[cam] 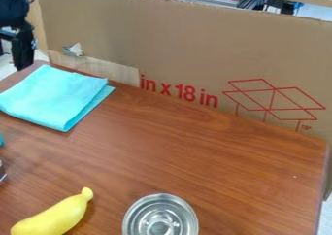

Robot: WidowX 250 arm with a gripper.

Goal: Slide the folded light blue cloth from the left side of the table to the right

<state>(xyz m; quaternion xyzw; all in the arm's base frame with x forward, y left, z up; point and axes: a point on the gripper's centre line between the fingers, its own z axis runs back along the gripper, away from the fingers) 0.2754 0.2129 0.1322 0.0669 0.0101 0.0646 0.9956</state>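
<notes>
Metal dish (144, 220), folded cloth (54, 97), long axis toward lower left, tool (23, 65) nearby

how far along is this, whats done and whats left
The blue cloth looks folded, lying on the table. Nothing seems to be in the gripper, which hangs near the cloth's far edge. The yellow toy and metal dish sit apart; what is left, I can't tell.
</notes>
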